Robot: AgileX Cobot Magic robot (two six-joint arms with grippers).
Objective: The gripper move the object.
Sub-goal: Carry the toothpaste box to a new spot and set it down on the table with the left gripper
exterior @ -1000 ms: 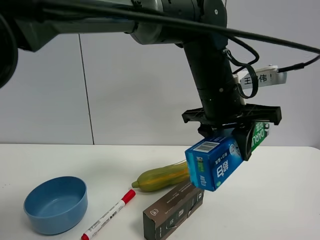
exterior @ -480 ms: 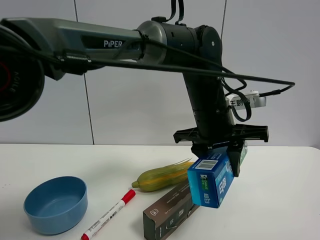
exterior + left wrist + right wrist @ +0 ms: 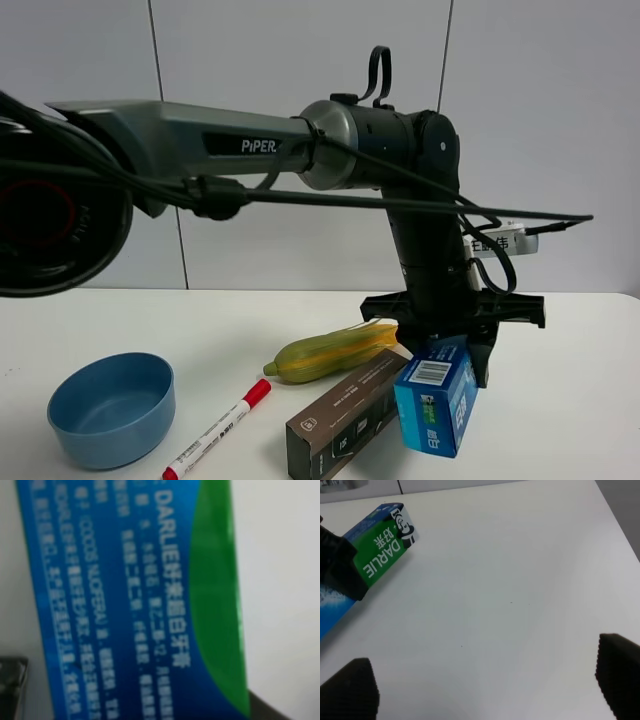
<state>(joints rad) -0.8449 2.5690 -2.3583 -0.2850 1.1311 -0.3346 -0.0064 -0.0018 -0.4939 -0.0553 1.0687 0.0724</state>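
From my station, the left gripper (image 3: 450, 350) is clenched on the toothpaste carton (image 3: 437, 405), its jaws pinching the long blue and green box partway along its length. The barcode end points toward the high camera. The left wrist view is filled with the carton (image 3: 135, 610) at close range, blurred but readable as Darlie.

The carton sits low over the table (image 3: 570, 400), just beside the brown box (image 3: 345, 410) and in front of the yellow-green vegetable (image 3: 335, 352). I can't quite tell whether its near end touches the tabletop or hangs just above it — the high view is too oblique to settle that.

The right gripper (image 3: 485, 680) is spread wide and holds nothing; it hovers over bare table with the green end of the carton (image 3: 380, 550) off to one side.

My read: the pick-up is done and the carry is near its end. What's left is to seat the carton flat, release it and lift clear — without nudging the brown box.
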